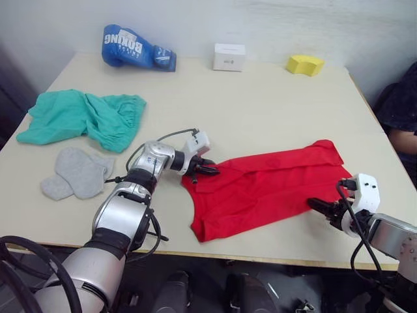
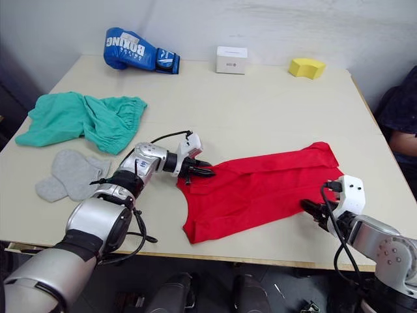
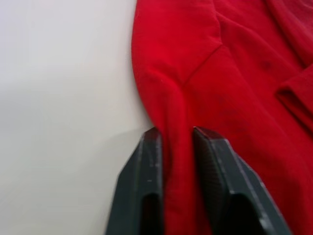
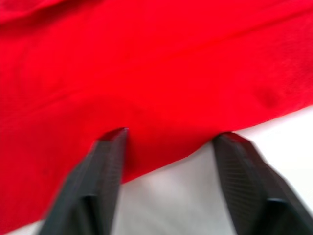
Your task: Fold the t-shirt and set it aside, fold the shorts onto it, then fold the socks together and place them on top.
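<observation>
The red t-shirt [image 1: 267, 184] lies partly folded on the table's front right. My left gripper [image 1: 210, 169] is at its left edge, closing on a ridge of red cloth that runs between the fingers [image 3: 146, 161]. My right gripper [image 1: 322, 208] stands open at the shirt's right front edge, its fingers [image 4: 110, 152] spread over the hem. The teal-green shorts [image 1: 85, 117] lie bunched at the far left. The grey socks [image 1: 75, 173] lie side by side in front of the shorts.
A blue boxing glove [image 1: 133, 48], a small white box [image 1: 229, 57] and a yellow sponge [image 1: 304, 64] sit along the table's back edge. A person's dark sleeve and arm [image 1: 401, 114] show beyond the right edge.
</observation>
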Robot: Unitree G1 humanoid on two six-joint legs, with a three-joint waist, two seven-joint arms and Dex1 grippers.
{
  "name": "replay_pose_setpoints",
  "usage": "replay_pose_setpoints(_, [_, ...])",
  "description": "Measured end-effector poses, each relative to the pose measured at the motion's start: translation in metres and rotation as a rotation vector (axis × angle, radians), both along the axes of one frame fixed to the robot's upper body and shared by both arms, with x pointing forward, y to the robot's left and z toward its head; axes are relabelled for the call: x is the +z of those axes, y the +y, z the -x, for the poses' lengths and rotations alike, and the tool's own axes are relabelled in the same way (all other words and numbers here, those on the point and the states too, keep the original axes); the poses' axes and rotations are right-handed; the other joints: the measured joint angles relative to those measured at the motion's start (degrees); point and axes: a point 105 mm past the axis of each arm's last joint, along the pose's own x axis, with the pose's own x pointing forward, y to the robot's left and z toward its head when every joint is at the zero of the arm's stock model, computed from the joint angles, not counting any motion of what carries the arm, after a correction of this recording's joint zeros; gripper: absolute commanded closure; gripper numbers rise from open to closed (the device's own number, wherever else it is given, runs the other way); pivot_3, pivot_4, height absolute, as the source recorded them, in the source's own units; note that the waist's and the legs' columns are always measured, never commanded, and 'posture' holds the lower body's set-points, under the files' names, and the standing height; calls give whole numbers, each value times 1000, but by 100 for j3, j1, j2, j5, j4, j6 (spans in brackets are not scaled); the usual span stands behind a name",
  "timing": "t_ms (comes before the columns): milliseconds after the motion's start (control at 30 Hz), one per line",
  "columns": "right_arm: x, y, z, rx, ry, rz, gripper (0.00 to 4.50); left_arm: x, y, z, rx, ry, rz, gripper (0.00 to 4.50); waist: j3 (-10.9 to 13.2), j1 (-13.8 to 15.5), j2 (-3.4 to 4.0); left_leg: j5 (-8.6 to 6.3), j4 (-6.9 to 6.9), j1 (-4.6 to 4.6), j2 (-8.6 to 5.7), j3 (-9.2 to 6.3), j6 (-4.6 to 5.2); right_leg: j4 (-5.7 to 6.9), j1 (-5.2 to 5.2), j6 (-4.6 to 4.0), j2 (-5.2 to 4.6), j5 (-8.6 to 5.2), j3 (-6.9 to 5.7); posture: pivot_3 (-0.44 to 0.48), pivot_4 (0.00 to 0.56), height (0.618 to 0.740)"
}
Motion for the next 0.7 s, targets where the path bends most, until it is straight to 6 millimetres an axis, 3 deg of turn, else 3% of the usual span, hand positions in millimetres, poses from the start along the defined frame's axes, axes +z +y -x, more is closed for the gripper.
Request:
replay_pose_setpoints(167, [-1,0,-11,-9,-33,31,4486,-4,6,7,5,-10,41,4500,0,-72,0,-7,-2,6,4,18,0,2,-4,0,1,0,21,0,150,740])
replay_pose_setpoints(400, [8,6,-45,73,-96,99,4486,-9,18,37,77,-26,103,4500,0,-174,4,-19,-2,23,8,55,5,8,-10,0,2,0,69,0,150,740])
replay_pose_setpoints(600, [25,17,-96,190,-160,165,4486,-11,32,64,257,-26,129,4500,14,-202,28,-21,-6,17,10,70,4,11,-30,0,3,0,83,0,150,740])
replay_pose_setpoints(700, [34,32,-124,275,-204,188,4486,-12,38,80,354,-51,130,4500,18,-232,34,-19,-7,11,9,80,1,14,-40,0,4,0,88,0,150,740])
